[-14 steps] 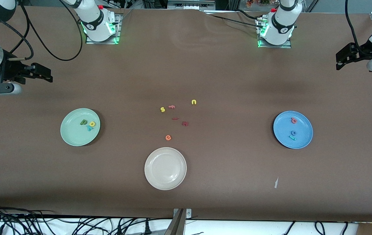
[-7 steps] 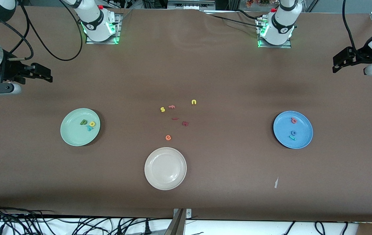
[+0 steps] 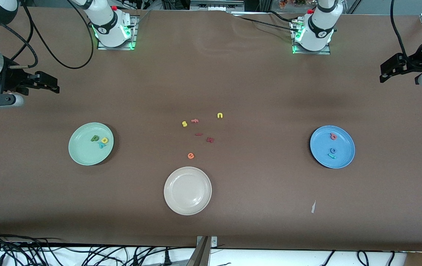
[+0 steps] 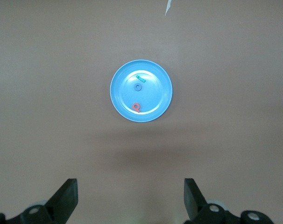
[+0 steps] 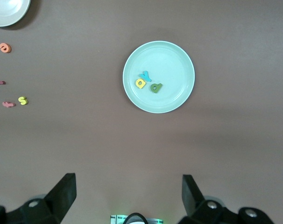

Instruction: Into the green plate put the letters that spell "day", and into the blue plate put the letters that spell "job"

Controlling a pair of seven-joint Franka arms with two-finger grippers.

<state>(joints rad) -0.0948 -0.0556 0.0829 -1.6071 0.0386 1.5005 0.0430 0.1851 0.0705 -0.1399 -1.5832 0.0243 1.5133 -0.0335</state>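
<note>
The green plate point(image 3: 81, 151) lies toward the right arm's end of the table and holds the dark green "d" point(image 3: 94, 138), yellow "a" point(image 3: 104, 140) and teal "y" point(image 3: 101, 145). The right wrist view shows this plate point(image 5: 176, 60) with its letters. The blue plate point(image 3: 320, 147) lies toward the left arm's end and holds the salmon "b" point(image 3: 333, 136), blue "o" point(image 3: 333, 150) and teal "j" point(image 3: 331, 156). It also shows in the left wrist view point(image 4: 123, 88). My right gripper point(image 3: 54, 85) and left gripper point(image 3: 384, 73) hang high over the table's ends, both open and empty.
A cream-white plate point(image 3: 174, 201) sits nearest the front camera at mid-table. Loose letters lie between the plates: a yellow "s" point(image 3: 184, 124), a yellow "n" point(image 3: 220, 115), an orange "e" point(image 3: 191, 156) and dark red pieces point(image 3: 210, 139). A white paper scrap point(image 3: 313, 207) lies nearer the front camera than the blue plate.
The left arm's hand has shifted slightly over its end of the table. The right arm, plates and letters have not moved.
</note>
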